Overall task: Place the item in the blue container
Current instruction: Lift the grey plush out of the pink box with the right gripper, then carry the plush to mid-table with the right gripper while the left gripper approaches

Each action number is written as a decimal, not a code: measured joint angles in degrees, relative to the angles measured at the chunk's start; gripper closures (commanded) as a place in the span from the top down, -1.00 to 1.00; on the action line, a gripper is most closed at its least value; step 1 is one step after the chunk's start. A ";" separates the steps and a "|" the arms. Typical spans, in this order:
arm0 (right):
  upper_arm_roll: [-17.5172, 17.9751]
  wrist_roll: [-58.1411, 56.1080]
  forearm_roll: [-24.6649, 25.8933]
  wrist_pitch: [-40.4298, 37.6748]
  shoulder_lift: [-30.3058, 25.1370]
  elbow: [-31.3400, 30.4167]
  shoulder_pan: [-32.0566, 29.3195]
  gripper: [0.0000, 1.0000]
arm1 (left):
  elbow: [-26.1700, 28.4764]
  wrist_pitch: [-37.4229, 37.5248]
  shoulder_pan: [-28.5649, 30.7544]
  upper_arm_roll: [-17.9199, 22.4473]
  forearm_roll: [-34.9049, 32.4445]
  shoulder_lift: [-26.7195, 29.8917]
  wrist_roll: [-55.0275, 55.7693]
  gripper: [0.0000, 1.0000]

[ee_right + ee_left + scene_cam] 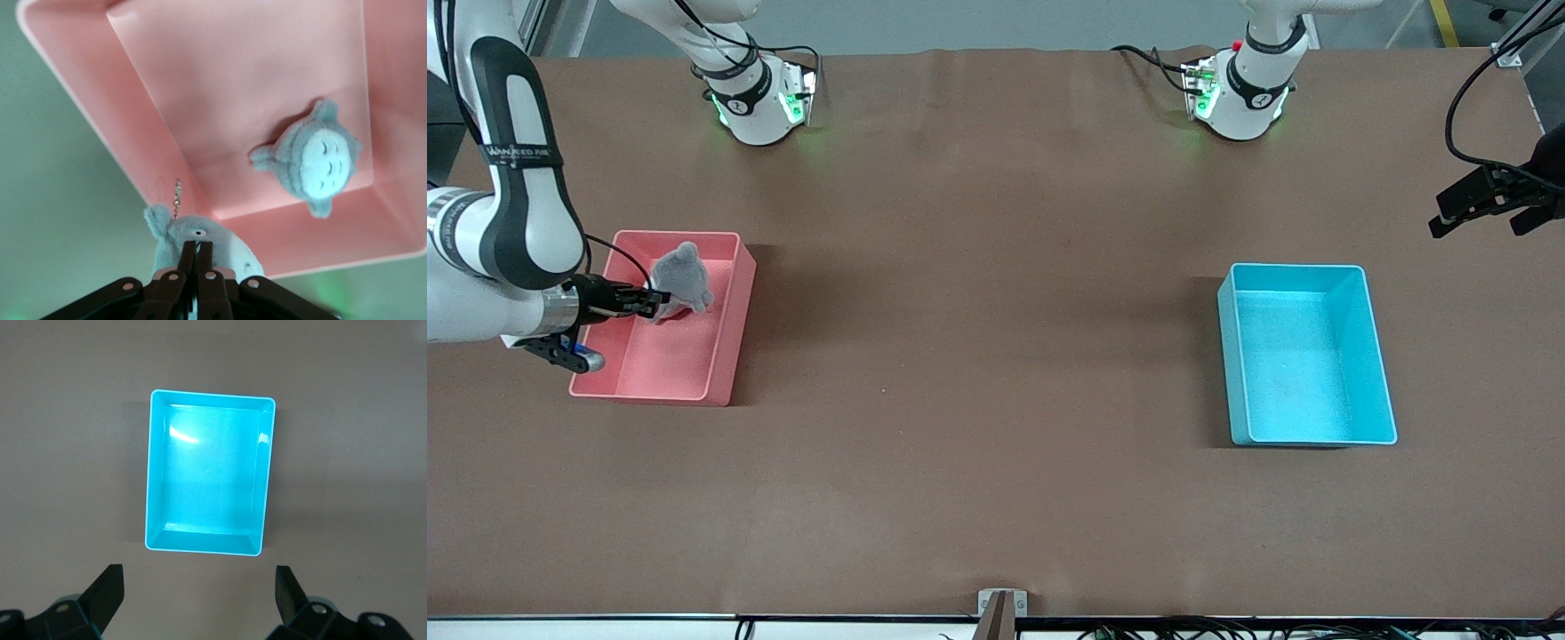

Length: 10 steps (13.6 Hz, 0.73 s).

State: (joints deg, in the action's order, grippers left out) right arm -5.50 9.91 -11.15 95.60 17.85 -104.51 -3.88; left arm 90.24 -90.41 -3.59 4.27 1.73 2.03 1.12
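Your right end effector is clamped tight on a grey plush toy (bead chain dangling), held above the pink bin, where a second grey plush lies below it. Your left end effector waits with fingers spread wide, gripping nothing, over the brown surface; the blue container sits nearby, nothing in it.

pink bin sits on brown desk toward the right arm's end; second grey plush lies inside it, face up.
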 measured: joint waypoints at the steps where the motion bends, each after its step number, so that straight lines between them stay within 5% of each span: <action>1: 0.21 2.19 -0.04 -2.02 0.00 1.69 0.38 -0.99 | 0.00 0.00 0.00 0.00 0.00 0.00 0.00 1.00; 4: 0.79 10.04 -0.92 -4.81 0.00 5.06 3.82 -0.99 | 0.00 0.00 0.00 -0.02 0.00 0.00 0.00 1.00; 10: 1.17 26.64 -11.01 -2.06 0.20 6.71 14.09 -0.99 | 0.05 0.06 0.01 0.03 0.00 -0.38 0.00 1.00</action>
State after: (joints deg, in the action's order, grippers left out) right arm -4.34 36.55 -22.16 93.55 18.05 -97.80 10.22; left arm 90.28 -90.35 -3.57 4.30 1.73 1.65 1.11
